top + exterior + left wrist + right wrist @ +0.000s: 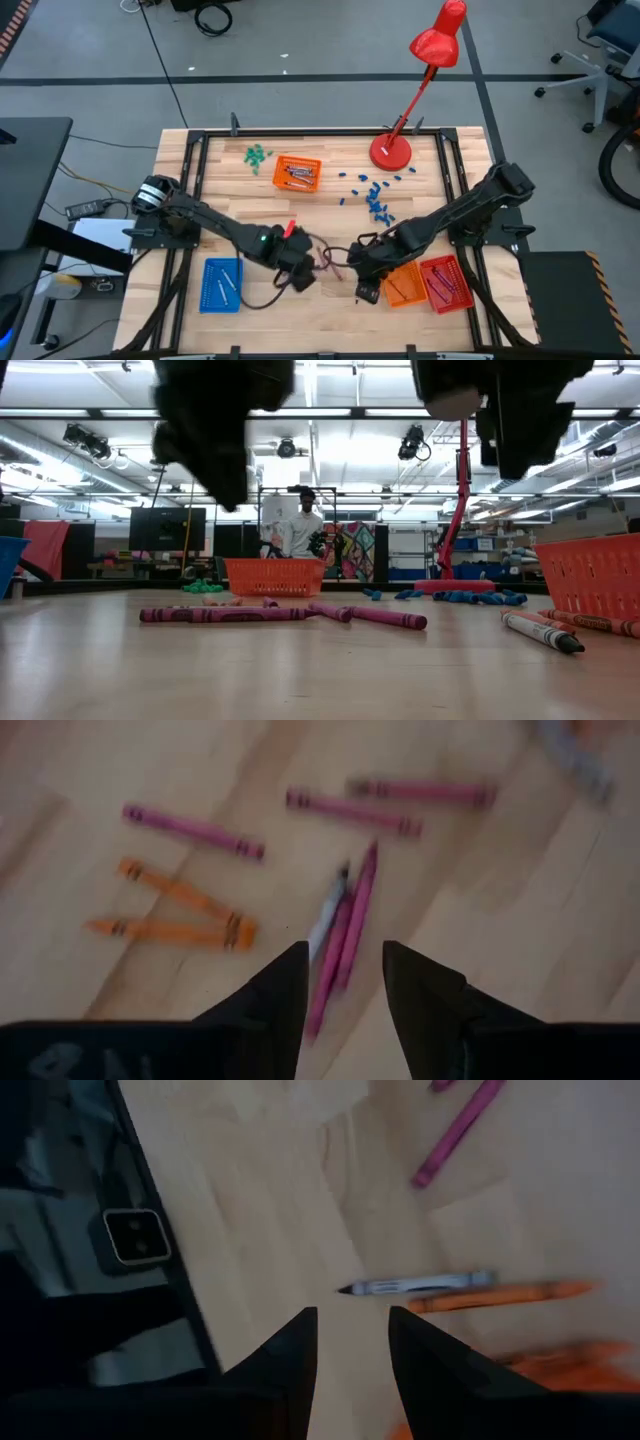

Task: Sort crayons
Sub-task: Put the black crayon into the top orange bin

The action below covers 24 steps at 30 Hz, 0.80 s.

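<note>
On wooden table (320,210), scattered crayons (345,935)

A: Where do the crayons (340,945) lie from the left gripper (345,982)?

B: A close pair lies on the table (520,950) straight ahead, below its parted fingers, with a third touching their side. Two more lie farther ahead, two off to one side.

A: And the right gripper (352,1342)?

B: Above the table near its front edge. One crayon (420,1285) lies crosswise just ahead of its spread fingers, another just beside it, and a tray (448,285) beside the gripper.
</note>
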{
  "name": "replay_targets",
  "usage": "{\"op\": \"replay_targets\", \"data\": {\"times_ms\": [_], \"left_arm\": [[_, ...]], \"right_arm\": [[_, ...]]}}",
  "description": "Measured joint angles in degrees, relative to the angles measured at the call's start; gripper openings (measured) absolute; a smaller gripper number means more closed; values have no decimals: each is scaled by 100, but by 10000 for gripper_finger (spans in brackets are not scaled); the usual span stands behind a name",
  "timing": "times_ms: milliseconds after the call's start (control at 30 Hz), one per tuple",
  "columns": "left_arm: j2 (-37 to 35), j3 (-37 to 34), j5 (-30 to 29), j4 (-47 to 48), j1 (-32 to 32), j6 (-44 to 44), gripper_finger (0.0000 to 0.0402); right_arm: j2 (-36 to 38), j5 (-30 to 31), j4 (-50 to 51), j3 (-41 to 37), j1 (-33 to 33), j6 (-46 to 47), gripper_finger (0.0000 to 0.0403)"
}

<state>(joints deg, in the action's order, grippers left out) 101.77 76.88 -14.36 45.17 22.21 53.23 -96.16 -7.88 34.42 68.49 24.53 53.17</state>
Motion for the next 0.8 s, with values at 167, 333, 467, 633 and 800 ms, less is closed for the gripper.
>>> {"op": "replay_targets", "data": {"times_ms": [167, 333, 467, 633, 800], "left_arm": [[-43, -2, -51, 629, 381, -560, 142], [-274, -4, -395, 877, 781, -1087, 142], [-690, -4, -985, 1179, 1005, -1105, 142], [-1240, 0, -1693, 1081, 1209, -1085, 142], [-1562, 2, -2184, 982, 1342, -895, 142]], "right_arm": [[-435, -265, -458, -2, 91, 57, 130], [-594, -112, -814, 0, 363, -1567, 130], [-595, 296, -783, -2, 519, -3604, 130], [-638, 913, -840, 5, 614, -5529, 130], [-790, 1033, -822, -4, 511, -6424, 130]]}}
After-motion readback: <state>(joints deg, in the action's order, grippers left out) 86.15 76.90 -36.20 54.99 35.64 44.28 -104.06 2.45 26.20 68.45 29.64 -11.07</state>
